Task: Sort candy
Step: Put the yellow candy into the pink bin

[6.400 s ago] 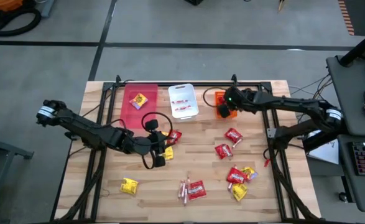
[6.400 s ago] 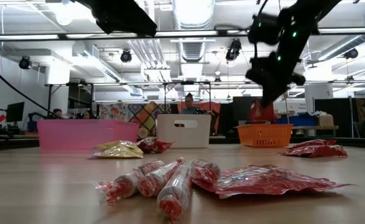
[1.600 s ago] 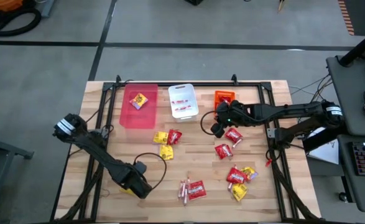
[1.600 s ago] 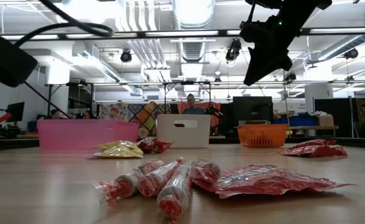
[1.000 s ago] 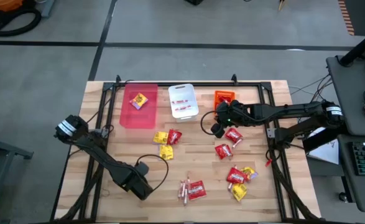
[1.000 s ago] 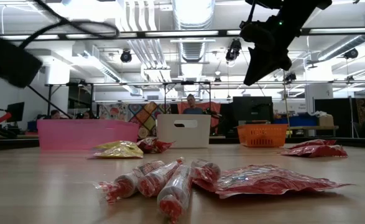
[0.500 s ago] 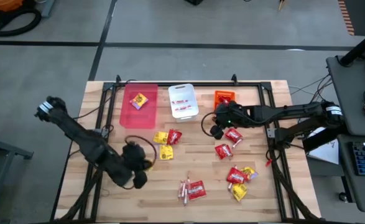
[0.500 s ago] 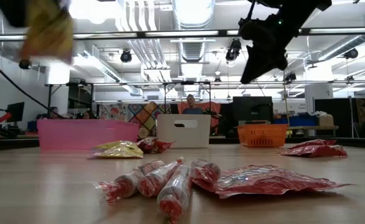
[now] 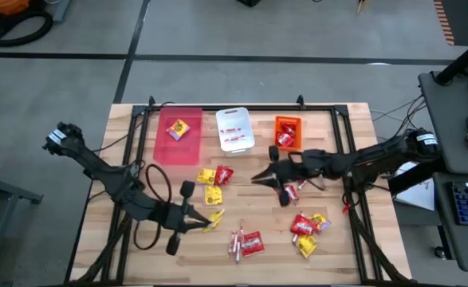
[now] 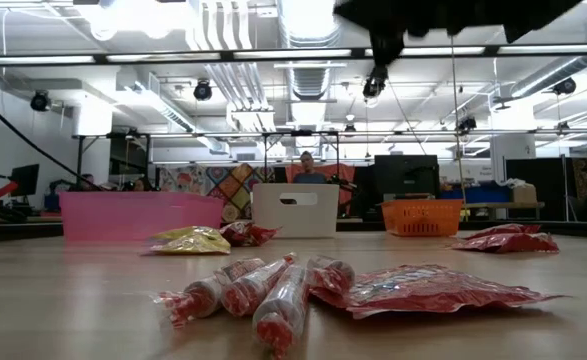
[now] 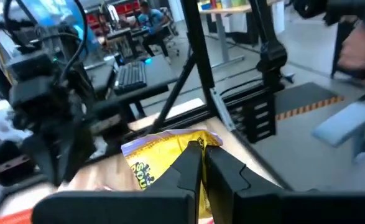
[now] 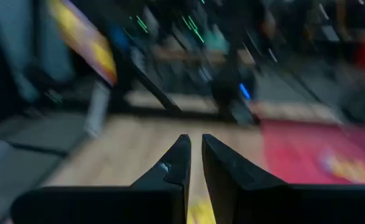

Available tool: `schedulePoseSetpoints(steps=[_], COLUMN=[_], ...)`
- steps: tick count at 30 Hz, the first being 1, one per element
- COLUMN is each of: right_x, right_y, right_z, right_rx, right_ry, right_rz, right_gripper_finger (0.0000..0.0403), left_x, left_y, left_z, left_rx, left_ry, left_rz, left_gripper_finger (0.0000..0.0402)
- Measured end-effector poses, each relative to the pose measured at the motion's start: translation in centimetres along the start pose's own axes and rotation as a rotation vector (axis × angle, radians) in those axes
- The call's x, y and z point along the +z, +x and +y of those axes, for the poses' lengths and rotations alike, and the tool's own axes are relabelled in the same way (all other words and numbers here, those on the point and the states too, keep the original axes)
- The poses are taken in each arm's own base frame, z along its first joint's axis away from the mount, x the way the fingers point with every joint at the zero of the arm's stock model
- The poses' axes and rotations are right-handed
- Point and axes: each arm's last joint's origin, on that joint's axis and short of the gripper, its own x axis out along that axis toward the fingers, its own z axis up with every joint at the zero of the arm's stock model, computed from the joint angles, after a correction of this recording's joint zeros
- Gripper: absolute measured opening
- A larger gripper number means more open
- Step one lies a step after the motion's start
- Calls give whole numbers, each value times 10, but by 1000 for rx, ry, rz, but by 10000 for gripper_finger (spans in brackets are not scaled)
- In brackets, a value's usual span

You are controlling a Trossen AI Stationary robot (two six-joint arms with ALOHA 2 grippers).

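Observation:
Candy lies scattered on the wooden table [image 9: 138, 263]: pinkish sticks [image 9: 236, 241] beside a red packet [image 9: 253, 243], yellow and red packets [image 9: 214, 176] mid-table, and more at the right [image 9: 305, 226]. My left gripper [image 9: 204, 217], near the front left, is shut on a yellow packet [image 9: 215, 217] held above the table. My right gripper [image 9: 256, 178] hovers level over the table's middle, pointing left, shut and empty [image 12: 194, 142]. A yellow packet [image 9: 178, 128] lies in the pink bin [image 9: 167, 150], sticks in the white bin [image 9: 234, 129], red candy in the orange bin [image 9: 288, 134]. My left gripper pinches the yellow packet by one edge [image 11: 193, 144] between its two fingers. The fingers lie level and come from the table's left. The packet sticks out beyond the fingertips [image 11: 185, 163], lifted clear of the table.
The three bins stand in a row along the far edge, seen in the low view as pink [image 10: 138, 215], white [image 10: 293, 210] and orange [image 10: 425, 216]. Black frame rails [image 9: 134, 159] run along both table sides. People sit in the room behind.
My left gripper has risen from the table's near left with the yellow packet, which is lifted clear. It has rolled and tipped up to level. My right gripper has tipped up to level and swung toward the table's middle.

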Motion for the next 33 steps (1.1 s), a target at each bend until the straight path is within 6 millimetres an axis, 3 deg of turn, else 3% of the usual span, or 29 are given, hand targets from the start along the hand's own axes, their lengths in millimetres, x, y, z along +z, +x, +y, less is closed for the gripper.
schedulePoseSetpoints(steps=[6,18,33], right_x=[5,6,-6], right_y=[-4,-3,3], right_z=[18,31,33], right_rx=[120,177,252], right_ry=[-62,-12,37], right_rz=[-141,-140,-85], right_gripper_finger=[47,158,166], left_x=[-15,-43,-56], left_y=[28,73,100], left_z=[9,17,24], left_rx=[65,107,129], left_ry=[20,3,22], left_rz=[17,-22,-176], left_gripper_finger=[0,0,0])
